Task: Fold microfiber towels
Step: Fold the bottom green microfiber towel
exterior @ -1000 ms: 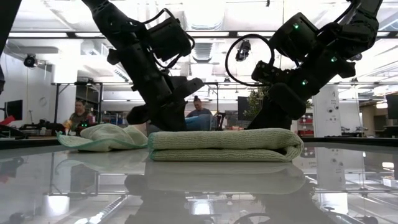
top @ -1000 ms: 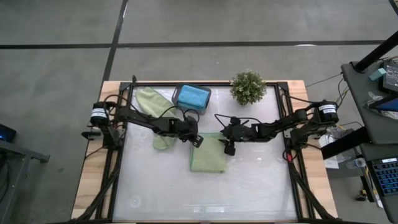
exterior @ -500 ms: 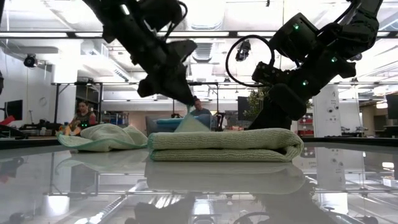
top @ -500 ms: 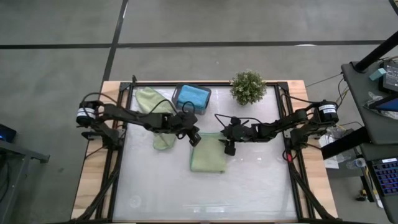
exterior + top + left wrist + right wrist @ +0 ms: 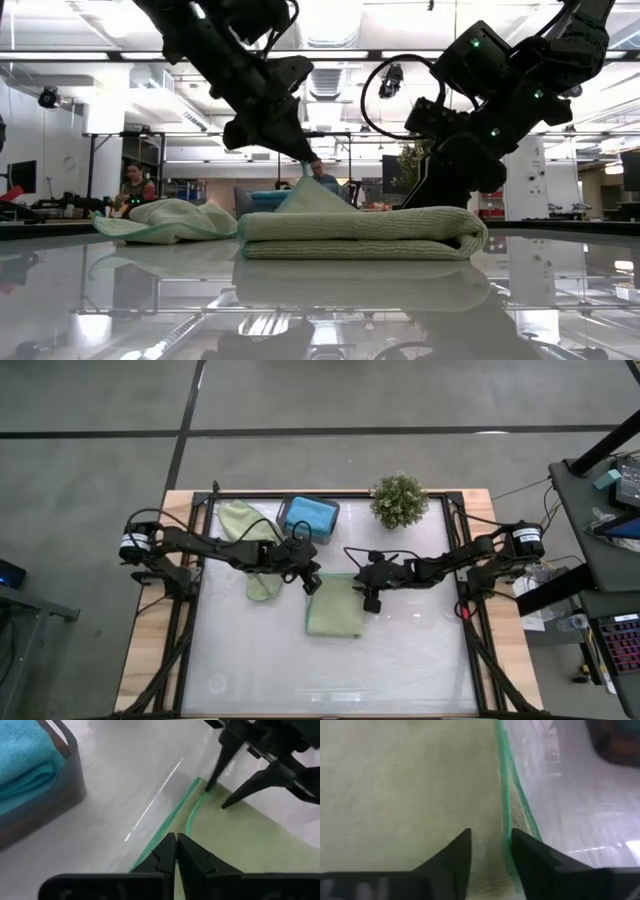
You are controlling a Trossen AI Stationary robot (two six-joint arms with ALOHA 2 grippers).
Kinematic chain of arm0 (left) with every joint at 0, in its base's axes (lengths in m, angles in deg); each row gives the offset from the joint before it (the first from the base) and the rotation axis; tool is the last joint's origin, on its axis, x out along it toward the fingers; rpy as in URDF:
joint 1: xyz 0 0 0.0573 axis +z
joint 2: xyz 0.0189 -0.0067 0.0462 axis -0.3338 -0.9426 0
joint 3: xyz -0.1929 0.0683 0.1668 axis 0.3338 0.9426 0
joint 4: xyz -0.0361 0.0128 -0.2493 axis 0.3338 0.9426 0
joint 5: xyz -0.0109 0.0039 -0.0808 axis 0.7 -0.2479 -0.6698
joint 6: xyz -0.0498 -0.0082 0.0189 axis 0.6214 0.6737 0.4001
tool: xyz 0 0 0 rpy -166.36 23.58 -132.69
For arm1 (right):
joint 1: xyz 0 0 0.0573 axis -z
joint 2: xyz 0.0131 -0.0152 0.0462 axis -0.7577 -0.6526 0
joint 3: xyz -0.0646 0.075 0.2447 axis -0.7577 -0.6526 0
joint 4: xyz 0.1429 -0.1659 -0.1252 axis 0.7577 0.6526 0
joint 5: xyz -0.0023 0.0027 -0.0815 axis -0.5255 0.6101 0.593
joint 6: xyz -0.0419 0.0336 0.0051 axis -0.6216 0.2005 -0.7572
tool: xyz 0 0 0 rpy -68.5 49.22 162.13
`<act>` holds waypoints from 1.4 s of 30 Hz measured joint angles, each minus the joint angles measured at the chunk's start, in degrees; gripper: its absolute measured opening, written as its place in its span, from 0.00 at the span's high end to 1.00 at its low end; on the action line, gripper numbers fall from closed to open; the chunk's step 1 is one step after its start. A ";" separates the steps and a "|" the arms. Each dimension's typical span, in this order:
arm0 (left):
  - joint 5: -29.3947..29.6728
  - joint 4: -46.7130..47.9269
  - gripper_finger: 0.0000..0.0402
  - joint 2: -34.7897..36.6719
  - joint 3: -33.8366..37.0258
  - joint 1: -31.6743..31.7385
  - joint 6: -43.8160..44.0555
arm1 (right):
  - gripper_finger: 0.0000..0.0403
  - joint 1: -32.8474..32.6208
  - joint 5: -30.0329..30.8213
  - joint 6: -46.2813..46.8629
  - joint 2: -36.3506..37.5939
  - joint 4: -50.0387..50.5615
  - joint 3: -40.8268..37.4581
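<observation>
A folded light green towel [image 5: 335, 610] lies flat in the middle of the table. My left gripper [image 5: 313, 582] is shut on its far left corner, which stands up in a peak [image 5: 305, 192]. My right gripper [image 5: 368, 600] is open at the towel's far right corner, one fingertip on each side of the green-hemmed edge [image 5: 504, 795]. A second light green towel [image 5: 250, 540] lies crumpled at the far left. A teal-blue towel [image 5: 310, 513] lies in the dark tray [image 5: 288, 526]. My left gripper pinches the towel's hemmed edge [image 5: 161, 836] at the far left corner between its two fingers, slanting down from the table's left. The corner is drawn up into a tent below the fingers; the rest lies on the table. One layer or several, I cannot tell. My right gripper has its fingertips [image 5: 207, 786] down on the towel at the far right corner, slanting down from the table's right. The hem [image 5: 506, 822] runs up between the two fingers. Whether they pinch it I cannot tell.
A small potted plant [image 5: 399, 500] stands at the far edge, right of the tray. The near half of the white table top [image 5: 330, 670] is bare. People sit in the room beyond the table [image 5: 128, 185].
My left gripper has risen from the towel with the far left corner in its hold and has rolled at the wrist. That corner now stands up in a peak, while the rest of the towel has stayed flat.
</observation>
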 joint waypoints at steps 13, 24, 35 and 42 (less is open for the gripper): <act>0.62 -3.34 1.00 3.34 0.08 -0.04 -4.90 | 0.97 0.00 0.05 -3.04 0.09 -2.68 0.88; 6.90 4.34 1.00 4.87 1.12 0.00 -5.60 | 0.98 0.02 6.47 -7.08 0.15 -2.73 3.73; 8.88 5.79 1.00 2.51 2.93 0.00 -3.88 | 0.98 0.28 5.89 -7.65 0.45 -3.18 3.97; 8.99 4.50 1.00 -3.98 3.42 0.00 -2.39 | 0.98 0.26 5.75 -5.96 0.42 -3.05 3.95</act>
